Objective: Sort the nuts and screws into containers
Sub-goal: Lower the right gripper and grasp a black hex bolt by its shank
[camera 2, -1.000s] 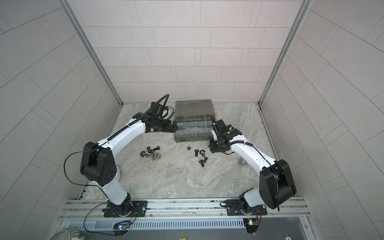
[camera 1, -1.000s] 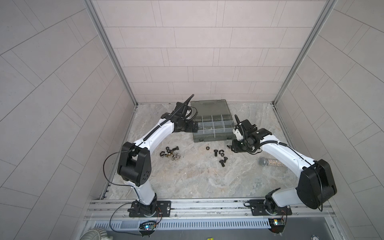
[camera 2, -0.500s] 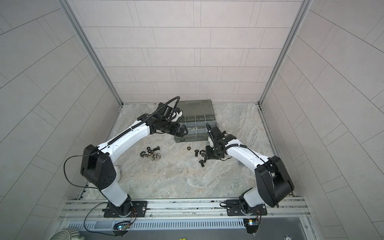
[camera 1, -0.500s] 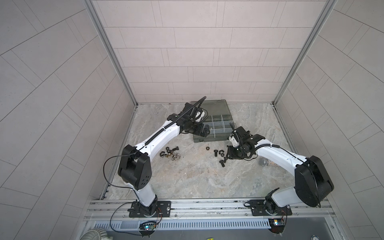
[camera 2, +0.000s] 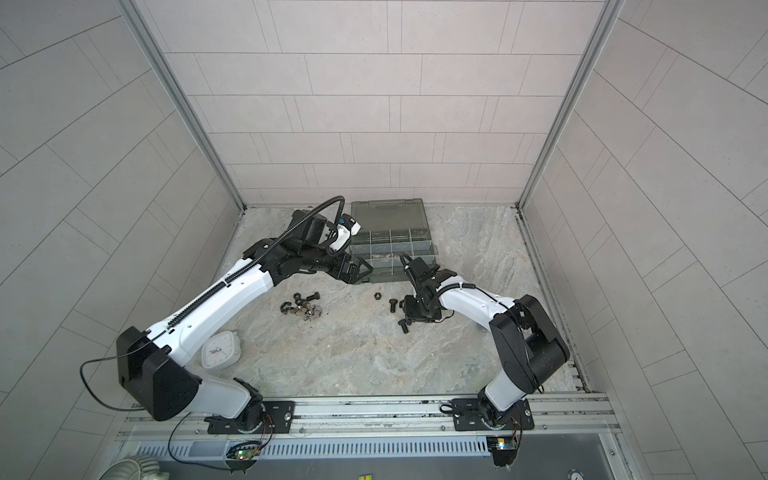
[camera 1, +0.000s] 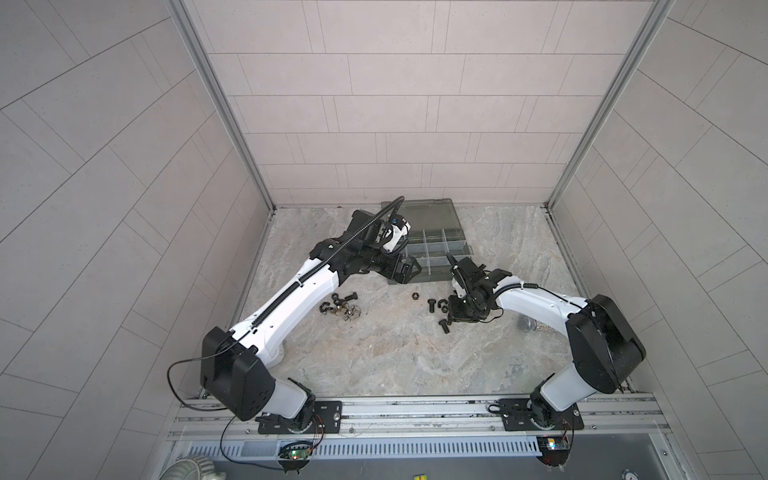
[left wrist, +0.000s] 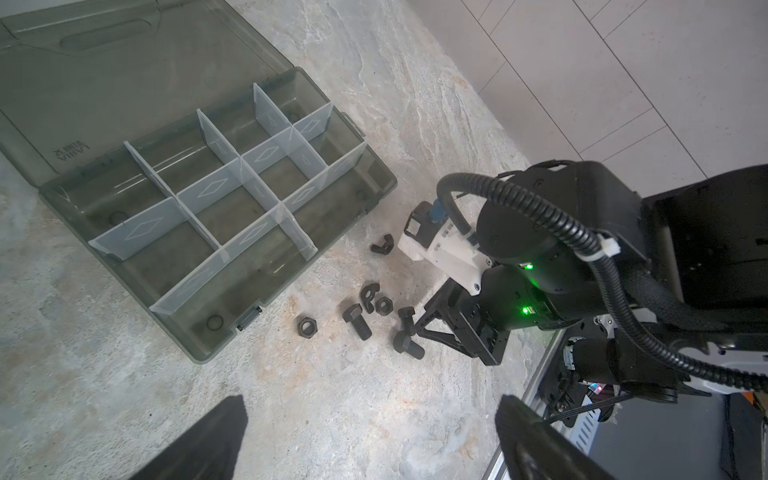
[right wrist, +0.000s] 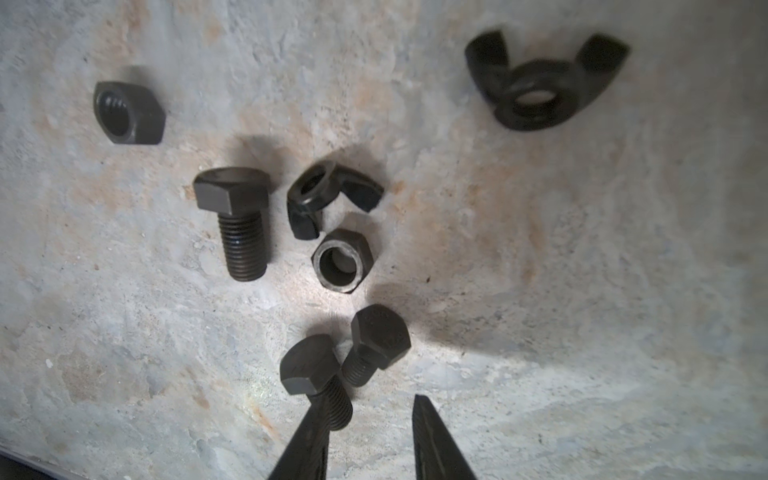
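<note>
The smoky-grey case (camera 1: 432, 245) (camera 2: 390, 245) lies open at the back, and its containers (left wrist: 232, 216) look empty. Black screws (right wrist: 232, 220) (right wrist: 378, 345) and nuts (right wrist: 343, 259) (right wrist: 536, 83) lie loose in front of it. My right gripper (right wrist: 368, 401) (camera 1: 448, 319) is low over this cluster with its jaws narrowly open. One screw (right wrist: 316, 378) has its shank against the inside of one of the fingers (right wrist: 307, 436). A second heap of screws and nuts (camera 1: 343, 307) lies further left. My left gripper (left wrist: 370, 436) (camera 1: 409, 268) hovers wide open and holds nothing, at the case's front left corner.
A lone hex nut (camera 1: 414, 296) lies just left of the right-hand cluster. A glittery microphone (camera 1: 536, 326) lies beside the right arm. A white clock (camera 2: 220, 351) sits under the left arm. Tiled walls close in three sides, and a metal rail (camera 1: 415, 409) runs along the front.
My right gripper came down from the case's front right corner to the screws and narrowed its jaws. The left gripper swung from the case's left side to its front left corner.
</note>
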Motion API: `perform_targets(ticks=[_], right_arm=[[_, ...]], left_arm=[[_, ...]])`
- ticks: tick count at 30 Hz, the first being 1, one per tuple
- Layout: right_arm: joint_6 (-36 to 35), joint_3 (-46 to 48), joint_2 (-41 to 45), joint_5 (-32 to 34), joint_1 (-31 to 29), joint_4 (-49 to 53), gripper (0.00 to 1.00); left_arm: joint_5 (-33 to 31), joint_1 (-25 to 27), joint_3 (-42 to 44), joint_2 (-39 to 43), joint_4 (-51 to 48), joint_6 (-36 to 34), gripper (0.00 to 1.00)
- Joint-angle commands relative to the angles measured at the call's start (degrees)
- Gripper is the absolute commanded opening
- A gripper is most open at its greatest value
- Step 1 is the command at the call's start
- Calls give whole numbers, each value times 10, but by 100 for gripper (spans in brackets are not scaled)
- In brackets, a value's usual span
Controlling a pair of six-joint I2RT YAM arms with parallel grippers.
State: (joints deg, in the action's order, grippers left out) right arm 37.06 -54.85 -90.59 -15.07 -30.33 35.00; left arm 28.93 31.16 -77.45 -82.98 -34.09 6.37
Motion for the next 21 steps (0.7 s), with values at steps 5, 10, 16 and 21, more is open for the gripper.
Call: perform_targets(ticks=[5, 10, 16, 21], right_arm=[[31, -4, -30, 6, -2, -19, 34], [35, 1, -40, 9, -3, -29, 32], [35, 2, -57, 12, -3, -34, 26], [28, 3, -66, 19, -3, -27, 25]], left_arm=[[15, 9, 7, 4, 9, -8, 100], [12, 13, 7, 1, 10, -7, 100], [13, 17, 9, -4, 13, -7, 100], [12, 17, 9, -11, 15, -7, 100]])
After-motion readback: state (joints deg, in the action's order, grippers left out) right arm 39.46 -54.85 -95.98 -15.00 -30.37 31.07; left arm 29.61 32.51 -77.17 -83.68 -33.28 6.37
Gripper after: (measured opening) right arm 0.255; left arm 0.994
